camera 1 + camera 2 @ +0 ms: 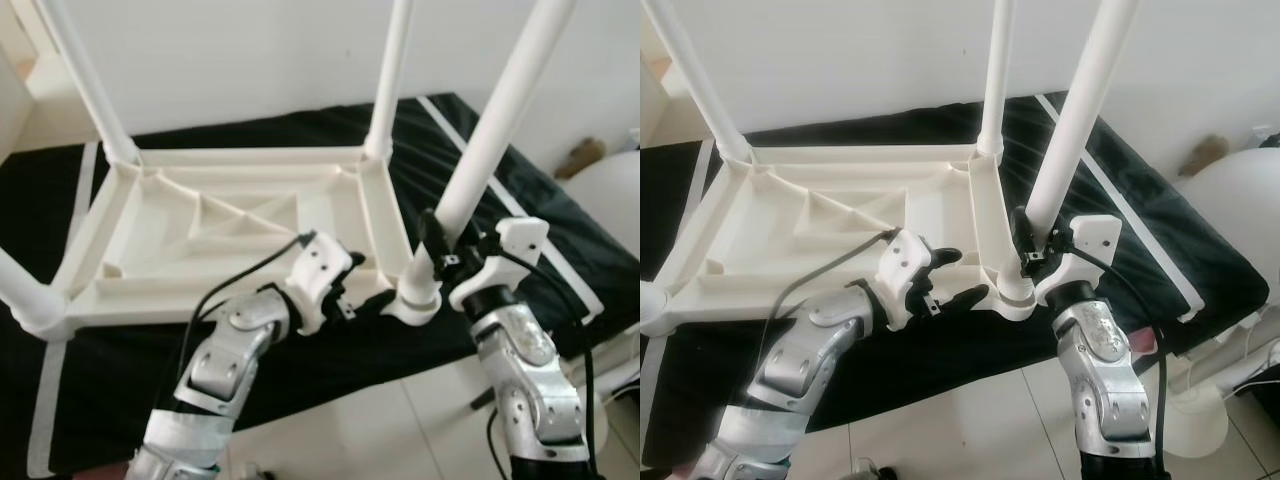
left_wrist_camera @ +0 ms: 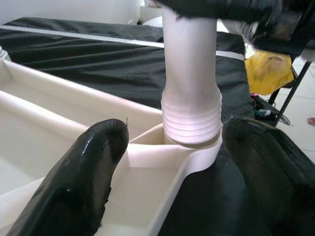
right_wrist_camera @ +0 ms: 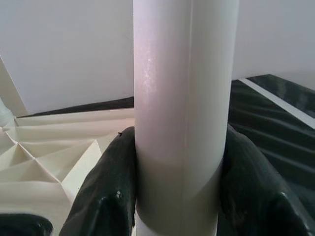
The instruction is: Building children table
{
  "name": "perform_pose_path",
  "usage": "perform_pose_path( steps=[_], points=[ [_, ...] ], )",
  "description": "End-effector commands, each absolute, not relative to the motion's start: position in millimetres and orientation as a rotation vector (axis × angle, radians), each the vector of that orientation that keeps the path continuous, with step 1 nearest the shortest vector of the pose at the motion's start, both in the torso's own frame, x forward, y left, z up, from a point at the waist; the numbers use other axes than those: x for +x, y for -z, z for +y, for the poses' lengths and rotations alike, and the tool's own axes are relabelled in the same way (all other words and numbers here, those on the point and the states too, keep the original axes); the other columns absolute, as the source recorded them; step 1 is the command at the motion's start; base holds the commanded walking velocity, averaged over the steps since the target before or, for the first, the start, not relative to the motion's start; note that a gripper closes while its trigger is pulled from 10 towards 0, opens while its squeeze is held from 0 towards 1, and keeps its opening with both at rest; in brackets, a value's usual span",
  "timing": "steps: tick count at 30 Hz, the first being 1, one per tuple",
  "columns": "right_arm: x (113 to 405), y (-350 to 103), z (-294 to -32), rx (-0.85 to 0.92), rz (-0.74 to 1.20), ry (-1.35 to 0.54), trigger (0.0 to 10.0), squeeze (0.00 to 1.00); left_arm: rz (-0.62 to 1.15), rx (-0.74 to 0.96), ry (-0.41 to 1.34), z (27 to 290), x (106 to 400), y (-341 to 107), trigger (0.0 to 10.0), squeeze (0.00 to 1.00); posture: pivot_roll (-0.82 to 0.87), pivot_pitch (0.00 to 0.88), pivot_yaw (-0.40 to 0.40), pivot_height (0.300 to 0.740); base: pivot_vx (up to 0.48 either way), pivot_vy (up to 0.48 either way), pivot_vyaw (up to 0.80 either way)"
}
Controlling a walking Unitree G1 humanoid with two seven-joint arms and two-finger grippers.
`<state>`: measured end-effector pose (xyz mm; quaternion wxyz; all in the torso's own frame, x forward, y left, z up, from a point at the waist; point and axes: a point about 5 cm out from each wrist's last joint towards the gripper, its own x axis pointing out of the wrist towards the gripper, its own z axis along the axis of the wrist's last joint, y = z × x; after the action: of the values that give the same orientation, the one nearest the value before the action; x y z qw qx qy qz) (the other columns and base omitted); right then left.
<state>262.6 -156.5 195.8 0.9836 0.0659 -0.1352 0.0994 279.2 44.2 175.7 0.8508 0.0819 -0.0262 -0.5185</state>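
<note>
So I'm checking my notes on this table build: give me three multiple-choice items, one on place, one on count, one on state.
1. Where does the tabletop lie?
A. upside down on a black sheet
B. on bare tiles
C. against the wall

2. How many legs stand in its corners?
A. two
B. three
C. four

3. What is the right gripper doing?
A. hanging open
B. clamped on the near leg
C. holding a screw

A: ribbed underside faces up. C: one leg per corner. B: the fingers press both sides of the leg.
</note>
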Motion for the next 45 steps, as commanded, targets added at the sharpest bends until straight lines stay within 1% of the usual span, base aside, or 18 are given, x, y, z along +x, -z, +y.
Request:
perform_pose_path(
  steps=[1,6,10,19,22,24,26,32,40,45],
  points=[
    [261,-191,-155,0.128,-0.251,-0.203,10.0,0.0,-0.04,0.159,1.079,45,278,-174,10.0,0.0,-0.06,0.079,-0.007,0.74,0.0,0.0,0.0],
    [260,-186,-155,0.115,-0.238,-0.204,10.0,0.0,-0.037,0.157,1.077,45,277,-174,10.0,0.0,-0.06,0.074,-0.006,0.74,0.0,0.0,0.0],
    [257,-174,-158,0.044,-0.222,-0.21,10.0,0.0,-0.027,0.147,1.08,44,275,-174,10.0,0.0,-0.07,0.073,0.0,0.74,0.0,0.0,0.0],
    [257,-174,-158,0.044,-0.222,-0.21,10.0,0.0,-0.027,0.147,1.08,44,275,-174,10.0,0.0,-0.07,0.073,0.0,0.74,0.0,0.0,0.0],
    [262,-165,-159,-0.032,-0.235,-0.233,10.0,0.0,-0.023,0.156,1.09,42,273,-174,10.0,0.0,-0.07,0.07,0.011,0.74,0.0,0.0,0.0],
    [262,-165,-159,-0.032,-0.235,-0.233,10.0,0.0,-0.023,0.156,1.09,42,273,-174,10.0,0.0,-0.07,0.07,0.011,0.74,0.0,0.0,0.0],
    [268,-160,-155,-0.069,-0.24,-0.26,10.0,0.0,-0.025,0.165,1.088,41,274,-174,10.0,0.0,-0.06,0.071,0.009,0.74,0.0,0.0,0.0],
    [275,-159,-144,-0.082,-0.261,-0.296,10.0,0.0,-0.029,0.161,1.078,40,275,-176,10.0,0.0,-0.06,0.076,0.006,0.74,0.0,0.0,0.0],
    [262,-151,-140,-0.109,-0.296,-0.338,10.0,0.0,-0.021,0.153,1.062,44,275,-176,10.0,0.0,-0.06,0.082,0.003,0.74,0.0,0.0,0.0],
    [254,-145,-141,-0.086,-0.326,-0.31,10.0,0.0,-0.013,0.143,1.075,44,274,-177,10.0,0.0,-0.06,0.085,0.005,0.74,0.0,0.0,0.0]
  ],
)
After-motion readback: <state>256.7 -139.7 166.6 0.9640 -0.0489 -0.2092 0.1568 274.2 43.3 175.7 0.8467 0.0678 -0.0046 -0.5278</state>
